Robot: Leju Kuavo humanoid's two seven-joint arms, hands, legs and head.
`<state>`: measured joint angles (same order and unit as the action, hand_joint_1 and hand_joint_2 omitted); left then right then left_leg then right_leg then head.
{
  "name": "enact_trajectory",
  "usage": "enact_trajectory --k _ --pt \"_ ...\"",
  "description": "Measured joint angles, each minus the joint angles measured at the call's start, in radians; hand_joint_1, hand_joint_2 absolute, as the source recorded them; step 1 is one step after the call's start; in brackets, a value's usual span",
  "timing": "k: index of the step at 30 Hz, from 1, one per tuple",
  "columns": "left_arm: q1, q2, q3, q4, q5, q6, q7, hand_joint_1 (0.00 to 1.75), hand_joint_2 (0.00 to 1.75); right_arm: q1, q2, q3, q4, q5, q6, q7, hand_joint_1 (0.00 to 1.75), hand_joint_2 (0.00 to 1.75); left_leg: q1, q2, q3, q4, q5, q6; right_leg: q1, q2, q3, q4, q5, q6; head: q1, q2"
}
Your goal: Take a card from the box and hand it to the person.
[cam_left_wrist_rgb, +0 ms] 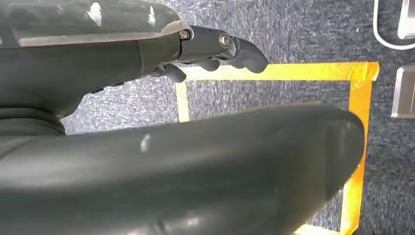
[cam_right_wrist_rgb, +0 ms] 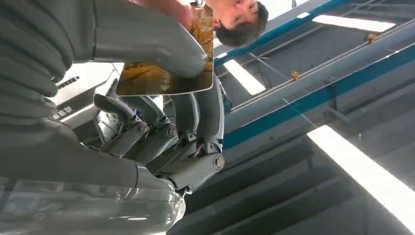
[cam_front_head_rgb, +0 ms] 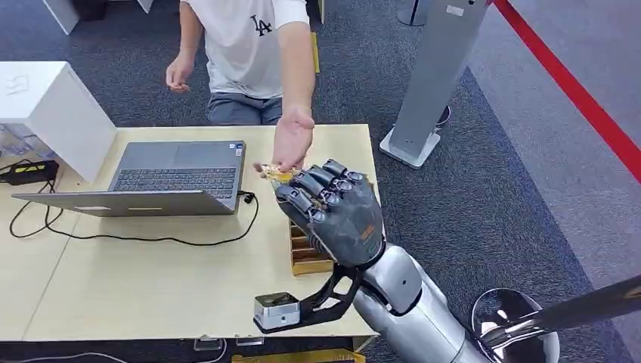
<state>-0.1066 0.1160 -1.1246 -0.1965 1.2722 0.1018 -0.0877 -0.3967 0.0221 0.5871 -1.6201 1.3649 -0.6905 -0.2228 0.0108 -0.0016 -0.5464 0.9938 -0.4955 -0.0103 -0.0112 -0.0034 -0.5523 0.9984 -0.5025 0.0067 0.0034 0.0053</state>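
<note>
laptop (cam_front_head_rgb: 178, 178): open, on wooden table (cam_front_head_rgb: 151, 280), far-left part | black cable (cam_front_head_rgb: 151, 239): runs from laptop across tabletop | white cabinet (cam_front_head_rgb: 53, 106): at table's left end | grey pedestal (cam_front_head_rgb: 431, 83): on carpet, right of table | red barrier belt (cam_front_head_rgb: 574, 91): diagonal | yellow floor tape (cam_left_wrist_rgb: 359, 98): on carpet

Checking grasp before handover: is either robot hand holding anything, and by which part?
The right robot hand holds a gold card, thumb pressed on its face, fingers behind. The left robot hand holds nothing.

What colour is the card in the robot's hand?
Golden yellow-brown, clearest in the right wrist view: the card is pinched in the right hand.
</note>
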Motion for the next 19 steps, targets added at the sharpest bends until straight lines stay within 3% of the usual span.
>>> enact_trajectory --k 2,8,9,10,12,13,14,19 --pt "-0.001 0.000 -0.005 0.000 0.000 -0.006 0.000 0.00 0.00 -0.014 0.003 -0.012 0.020 -0.049 -0.001 0.024 1.75 1.75 0.000 0.000 0.000 0.000 0.000 0.000 0.000 0.000 0.000 0.000 0.000 0.000 -0.002 0.000" --pt "-0.003 0.000 -0.011 0.000 0.001 -0.009 0.000 0.00 0.00 -0.002 0.015 -0.029 0.047 0.008 -0.002 0.055 1.75 1.75 0.000 0.000 0.000 0.000 0.000 0.000 0.000 0.000 0.000 0.000 0.000 0.000 0.000 0.000" --pt "-0.003 0.000 -0.011 0.000 0.002 -0.009 -0.001 0.00 0.00 -0.002 0.016 -0.033 0.050 0.008 -0.002 0.055 0.77 1.75 0.000 0.000 0.000 0.000 0.000 0.000 0.000 0.000 0.000 0.000 0.000 0.000 -0.001 0.000" --pt "-0.003 0.000 -0.011 0.000 0.002 -0.009 -0.002 0.00 0.00 -0.001 0.017 -0.037 0.053 0.008 -0.002 0.055 0.65 1.75 0.000 0.000 0.000 0.000 0.000 0.000 0.000 0.000 0.000 0.000 0.000 0.000 0.000 0.000" --pt "-0.004 0.000 -0.011 0.000 0.003 -0.009 -0.004 0.00 0.00 0.001 0.020 -0.039 0.058 0.008 -0.002 0.055 0.59 1.75 0.000 0.000 0.000 0.000 0.000 0.000 0.000 0.000 0.000 0.000 0.000 0.000 0.000 0.000" --pt "-0.004 0.000 -0.011 0.000 0.003 -0.009 -0.006 0.00 0.00 0.002 0.021 -0.041 0.061 0.008 -0.002 0.055 0.16 1.75 0.000 0.000 0.000 0.000 0.000 0.000 0.000 0.000 0.000 0.000 0.000 0.000 0.000 0.000" --pt "-0.005 0.000 -0.011 0.000 0.003 -0.009 -0.008 0.00 0.00 0.004 0.022 -0.043 0.063 0.007 -0.002 0.055 0.00 1.75 0.000 0.000 0.000 0.000 0.000 0.000 0.000 0.000 0.000 0.000 0.000 0.000 0.000 0.000" --pt "-0.005 0.000 -0.011 0.000 0.012 0.003 -0.010 0.00 0.00 0.013 0.024 -0.047 0.072 -0.028 -0.002 0.056 0.00 1.75 0.000 0.000 0.000 0.000 0.000 0.000 0.000 0.000 0.000 0.000 0.000 0.000 0.000 0.000"
